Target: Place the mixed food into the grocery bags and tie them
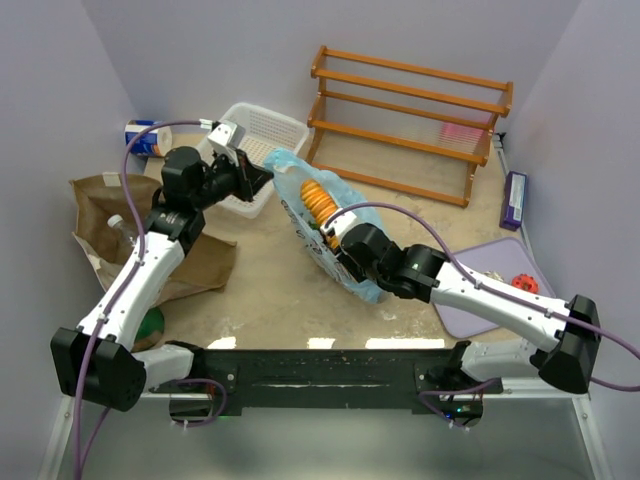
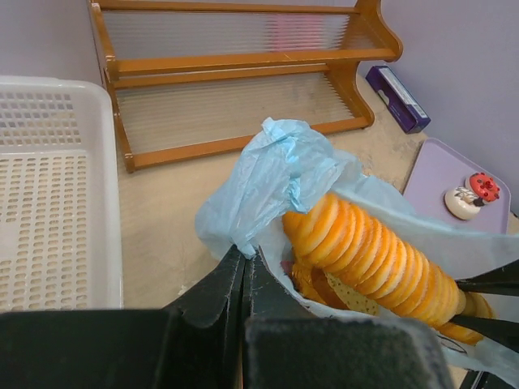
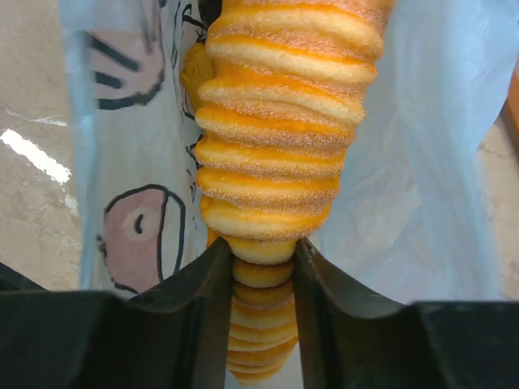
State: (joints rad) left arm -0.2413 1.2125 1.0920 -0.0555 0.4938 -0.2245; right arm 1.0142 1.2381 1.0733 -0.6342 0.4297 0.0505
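Observation:
The light blue plastic bag (image 1: 296,178) lies in the middle of the table, its mouth towards the basket. My left gripper (image 1: 262,178) is shut on the bag's bunched rim (image 2: 276,174), fingertips pressed together (image 2: 246,259). My right gripper (image 1: 335,235) is shut on the narrow end of an orange ridged toy food (image 1: 318,203), which lies inside the bag's mouth (image 3: 280,162); the gripper (image 3: 261,255) holds it between both fingers. It also shows in the left wrist view (image 2: 373,259), over darker food in the bag. The brown paper bag (image 1: 110,215) lies at the left, holding a clear bottle (image 1: 123,230).
A white mesh basket (image 1: 262,130) stands behind the left gripper, a blue-and-white can (image 1: 145,137) to its left. A wooden rack (image 1: 410,110) is at the back. A purple tray (image 1: 490,290) at the right holds two small toy donuts, one red and one white. A green round thing (image 1: 152,322) lies near the left arm's base.

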